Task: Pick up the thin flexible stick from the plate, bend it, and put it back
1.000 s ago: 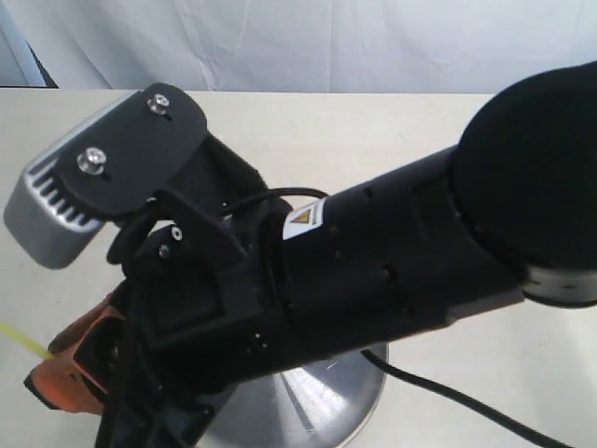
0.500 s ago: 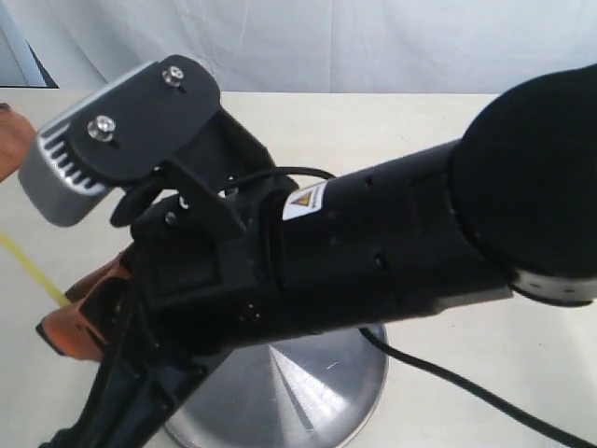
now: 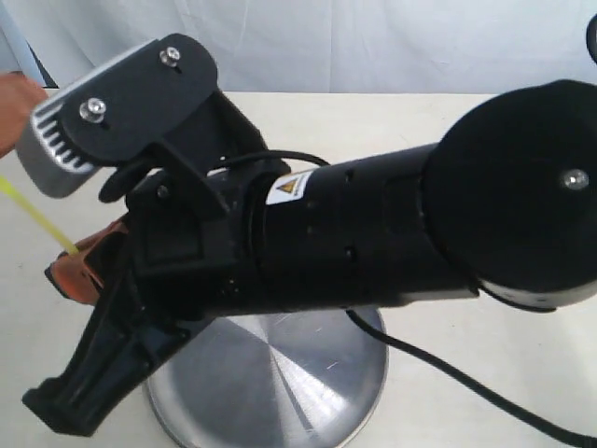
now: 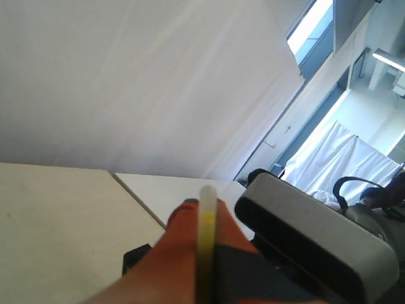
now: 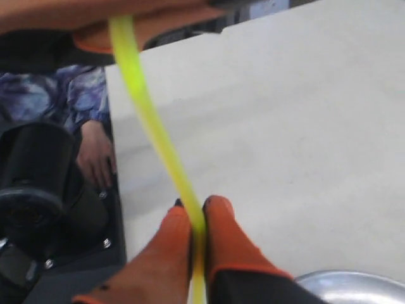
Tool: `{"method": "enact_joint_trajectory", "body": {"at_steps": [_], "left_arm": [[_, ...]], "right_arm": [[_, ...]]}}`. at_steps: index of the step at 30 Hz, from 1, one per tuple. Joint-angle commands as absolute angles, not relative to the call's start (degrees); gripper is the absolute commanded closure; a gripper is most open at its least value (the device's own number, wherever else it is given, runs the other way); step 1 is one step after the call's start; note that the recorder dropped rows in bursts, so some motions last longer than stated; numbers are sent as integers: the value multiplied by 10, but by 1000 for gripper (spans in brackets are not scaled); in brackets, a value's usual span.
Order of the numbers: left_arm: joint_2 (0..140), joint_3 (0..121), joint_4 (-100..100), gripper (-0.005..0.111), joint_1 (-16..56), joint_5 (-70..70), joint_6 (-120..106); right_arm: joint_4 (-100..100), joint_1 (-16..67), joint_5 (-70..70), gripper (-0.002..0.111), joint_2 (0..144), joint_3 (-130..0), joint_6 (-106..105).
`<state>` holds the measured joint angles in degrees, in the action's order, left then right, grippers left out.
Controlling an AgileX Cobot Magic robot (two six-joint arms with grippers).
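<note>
Because bending takes two grips, the stick [image 5: 152,120] spans above the bench [image 5: 304,126], off the plate [image 3: 280,392], pinched by the right hand [image 5: 197,215] and, near its tip, the left hand [image 4: 202,218].

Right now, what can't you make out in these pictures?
Exterior view: the right arm hides much of the plate and most of the right fingers.
Exterior view: the stick and left fingers run off the edge.
Left wrist view: the stick is blurred.
Right wrist view: the plate is cut off by the edge.
</note>
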<state>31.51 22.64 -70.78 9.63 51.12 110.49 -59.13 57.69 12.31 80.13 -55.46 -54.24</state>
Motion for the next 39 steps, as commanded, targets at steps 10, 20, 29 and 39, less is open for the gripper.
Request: {"method": "enact_joint_trajectory", "body": {"at_steps": [10, 20, 29, 39], "left_arm": [[387, 296, -740, 107, 125, 578, 1142], [410, 296, -814, 107, 125, 526, 1118], [410, 296, -803, 107, 126, 514, 1119], [410, 296, -764, 107, 126, 559, 1133]], "right_arm": [[-569, 573, 67, 108, 800, -552, -539], [-554, 573, 202, 108, 743, -552, -538], [-461, 573, 193, 62, 767, -552, -450], [-451, 573, 136, 108, 847, -552, -448]]}}
